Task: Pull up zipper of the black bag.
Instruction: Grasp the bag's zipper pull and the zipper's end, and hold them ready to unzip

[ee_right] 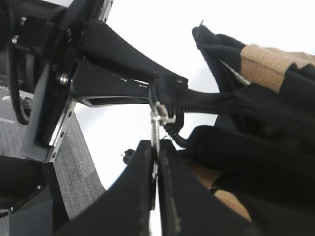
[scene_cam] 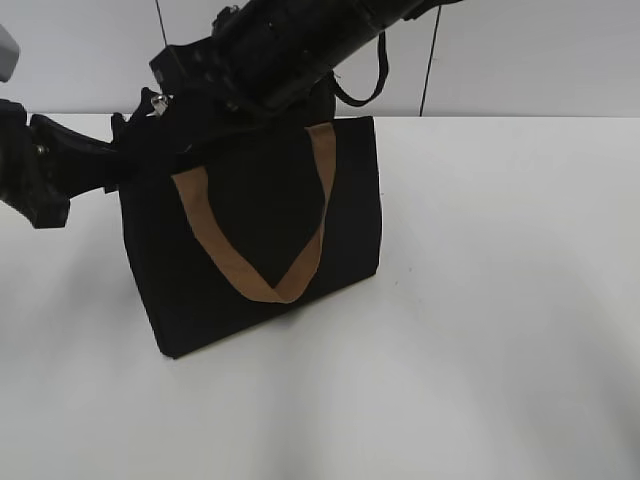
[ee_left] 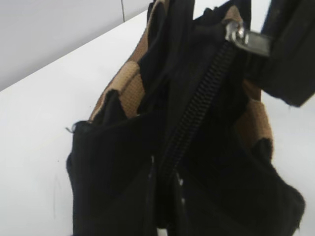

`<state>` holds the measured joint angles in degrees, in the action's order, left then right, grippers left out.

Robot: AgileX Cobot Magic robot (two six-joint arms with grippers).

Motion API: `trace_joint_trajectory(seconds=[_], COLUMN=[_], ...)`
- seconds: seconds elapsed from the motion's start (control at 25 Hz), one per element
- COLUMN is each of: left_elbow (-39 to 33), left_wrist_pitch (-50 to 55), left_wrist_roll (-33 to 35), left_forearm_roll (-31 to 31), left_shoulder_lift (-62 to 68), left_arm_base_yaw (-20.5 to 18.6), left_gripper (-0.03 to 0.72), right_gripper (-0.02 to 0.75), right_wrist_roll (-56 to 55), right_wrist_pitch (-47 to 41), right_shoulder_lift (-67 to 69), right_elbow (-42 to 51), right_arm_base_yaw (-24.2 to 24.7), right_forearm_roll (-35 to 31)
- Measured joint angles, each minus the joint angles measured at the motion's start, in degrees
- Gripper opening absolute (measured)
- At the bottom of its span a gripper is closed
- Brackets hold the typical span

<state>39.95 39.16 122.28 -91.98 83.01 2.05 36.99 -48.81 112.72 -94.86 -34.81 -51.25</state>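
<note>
On the white table: the black bag (scene_cam: 262,235) stands upright, boxy, near the left of centre in the exterior view.
Bag appearance: black fabric, a tan handle strap (scene_cam: 265,250) hanging in a loop down its front face; a second tan strap (ee_left: 125,83) shows along the far side in the left wrist view.
Zipper: the zipper (ee_left: 197,110) runs as a black toothed line along the top edge, its teeth meshed along the stretch seen in the left wrist view.
Pull: the silver-grey metal pull (ee_right: 156,120) hangs from the slider, straight down into the right gripper's fingers.
Right gripper: the right gripper (ee_right: 156,162) is clamped on the pull, its two black fingers (ee_right: 184,206) pressed together with the metal tab between them.
Left gripper: the left gripper (ee_right: 165,88) is clenched on the bag's end fabric, just below the right fingers and beside the slider.
Relative place: the bag's top edge lies directly at both sets of fingertips; the body hangs below them.
Hidden: the right arm (scene_cam: 300,45) covers the bag's top in the exterior view, so the zipper line is not visible there; the pull shows only as a small glint.
Cut off: the left wrist view crops its own fingers; only their dark ends show against the dark fabric in the lower frame.
Hard to make out: how far along the zip line the slider sits cannot be told.
</note>
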Motion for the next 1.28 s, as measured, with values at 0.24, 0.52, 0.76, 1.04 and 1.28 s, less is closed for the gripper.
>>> trace_joint_trajectory(seconds=[0.24, 0.52, 0.76, 1.04, 1.28], left_elbow=[0.02, 0.25, 0.3, 0.3, 0.3], left_wrist_pitch=[-2.97, -3.99, -5.29, -5.84, -7.17], left_wrist_roll=[-2.57, -13.89, -18.36, -19.93, -22.64], left_forearm_roll=[4.94, 16.84, 19.98, 20.38, 20.83], left_shoulder_lift=[-3.99, -6.36, -6.98, -7.45, -7.51], left_arm_base_yaw=[0.0, -0.05, 0.07, 0.13, 0.18], left_gripper=[0.02, 0.02, 0.02, 0.02, 0.02], right_gripper=[-0.011, -0.011, -0.011, -0.011, -0.011], right_wrist_roll=[0.0, -1.49, -6.31, -9.75, -10.87], right_wrist_pitch=[-1.48, -3.31, -5.21, -5.57, -5.52], right_shoulder_lift=[0.0, 0.07, 0.47, 0.54, 0.54], right_elbow=[0.0, 0.0, 0.0, 0.0, 0.0], right_arm_base_yaw=[0.07, 0.38, 2.14, 2.69, 2.74], right_forearm_roll=[1.11, 2.03, 0.94, -1.7, -1.87])
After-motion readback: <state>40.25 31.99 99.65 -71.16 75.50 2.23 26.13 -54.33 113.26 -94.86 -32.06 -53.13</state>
